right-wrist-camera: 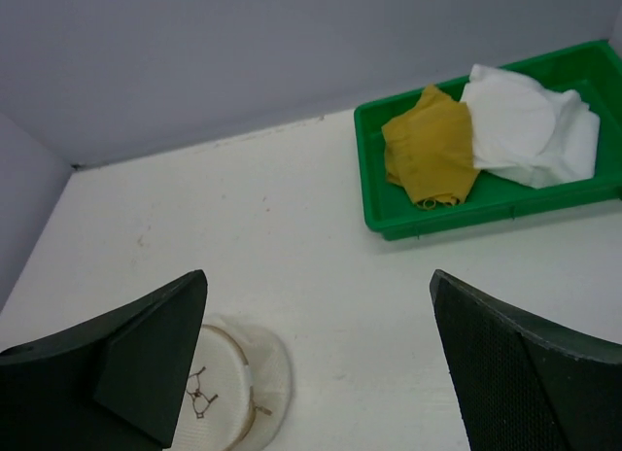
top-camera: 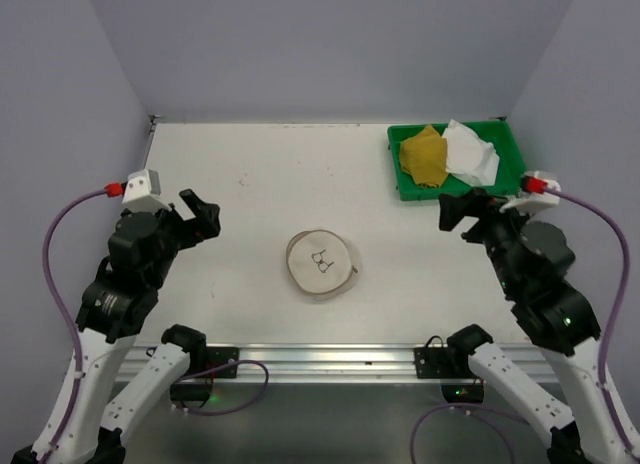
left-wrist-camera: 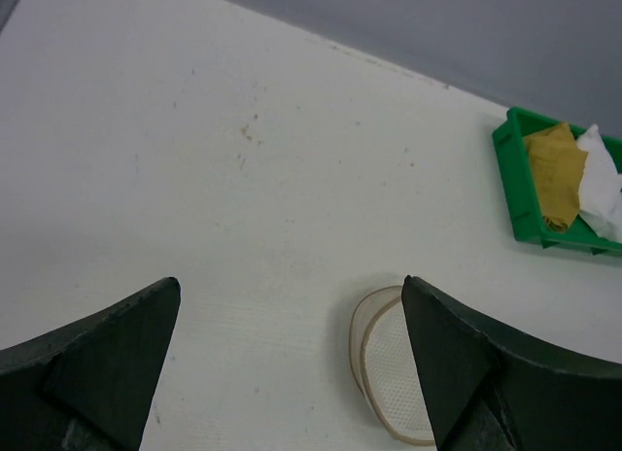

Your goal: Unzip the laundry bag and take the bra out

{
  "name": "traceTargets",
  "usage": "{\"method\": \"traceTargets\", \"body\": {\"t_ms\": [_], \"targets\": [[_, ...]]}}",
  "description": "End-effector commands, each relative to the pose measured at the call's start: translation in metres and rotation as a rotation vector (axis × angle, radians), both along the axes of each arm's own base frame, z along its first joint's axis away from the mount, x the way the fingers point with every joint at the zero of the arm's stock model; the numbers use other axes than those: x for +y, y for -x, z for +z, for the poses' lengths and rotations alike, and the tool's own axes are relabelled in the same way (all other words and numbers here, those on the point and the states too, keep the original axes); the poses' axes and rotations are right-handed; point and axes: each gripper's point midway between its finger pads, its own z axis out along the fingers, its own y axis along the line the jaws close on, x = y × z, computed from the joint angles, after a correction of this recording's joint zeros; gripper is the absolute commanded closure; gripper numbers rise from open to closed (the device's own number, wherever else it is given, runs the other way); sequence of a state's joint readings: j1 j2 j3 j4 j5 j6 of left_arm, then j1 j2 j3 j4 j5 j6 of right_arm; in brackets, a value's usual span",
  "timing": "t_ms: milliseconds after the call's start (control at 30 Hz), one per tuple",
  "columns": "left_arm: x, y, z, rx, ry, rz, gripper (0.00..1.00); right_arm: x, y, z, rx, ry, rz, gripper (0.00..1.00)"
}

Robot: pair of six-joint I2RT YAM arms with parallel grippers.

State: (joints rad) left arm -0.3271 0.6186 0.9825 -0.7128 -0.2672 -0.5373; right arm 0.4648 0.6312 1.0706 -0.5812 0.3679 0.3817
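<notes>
Top external: found laundry bag point(top-camera: 321, 265) lying flat near the middle of white table point(top-camera: 250, 174), drawing face up, between both arms and touching neither. Noted left gripper point(top-camera: 203, 215) and right gripper point(top-camera: 456, 211) raised off the table at either side, both with fingers spread wide and holding nothing; confirmed on both wrist views. Logged green tray point(top-camera: 395, 166) at far right corner holding mustard-yellow garment point(top-camera: 424, 156) beside crumpled white cloth point(top-camera: 470, 152), well apart from the bag; could not tell zip state.
</notes>
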Motion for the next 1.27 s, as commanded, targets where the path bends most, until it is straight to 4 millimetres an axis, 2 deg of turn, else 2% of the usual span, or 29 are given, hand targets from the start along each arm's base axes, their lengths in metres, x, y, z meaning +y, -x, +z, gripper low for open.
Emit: {"method": "traceTargets", "body": {"t_ms": [0, 33, 167, 233, 433, 700, 833, 1233], "targets": [[0.029, 0.023, 0.041, -0.127, -0.066, 0.070, 0.00, -0.029, 0.026, -0.008, -0.015, 0.054, -0.066, 0.01], [0.039, 0.032, 0.053, -0.167, -0.067, 0.109, 0.00, -0.033, 0.038, -0.005, -0.053, 0.037, -0.058, 0.01], [0.059, 0.051, 0.064, -0.231, -0.080, 0.177, 0.00, -0.039, 0.058, -0.001, -0.124, 0.020, -0.029, 0.01], [0.062, 0.056, 0.064, -0.241, -0.080, 0.190, 0.00, -0.042, 0.062, -0.004, -0.139, 0.021, -0.032, 0.01], [0.071, 0.071, 0.060, -0.292, -0.027, 0.232, 0.00, -0.047, 0.076, 0.005, -0.210, -0.007, -0.021, 0.01], [0.063, 0.066, 0.064, -0.299, -0.011, 0.199, 0.00, -0.046, 0.080, 0.002, -0.229, -0.007, -0.004, 0.01], [0.055, 0.056, 0.056, -0.269, -0.010, 0.173, 0.00, -0.044, 0.077, -0.002, -0.215, 0.004, 0.001, 0.01], [0.048, 0.046, 0.045, -0.237, -0.009, 0.154, 0.00, -0.041, 0.079, -0.001, -0.240, 0.002, 0.022, 0.01]]}}
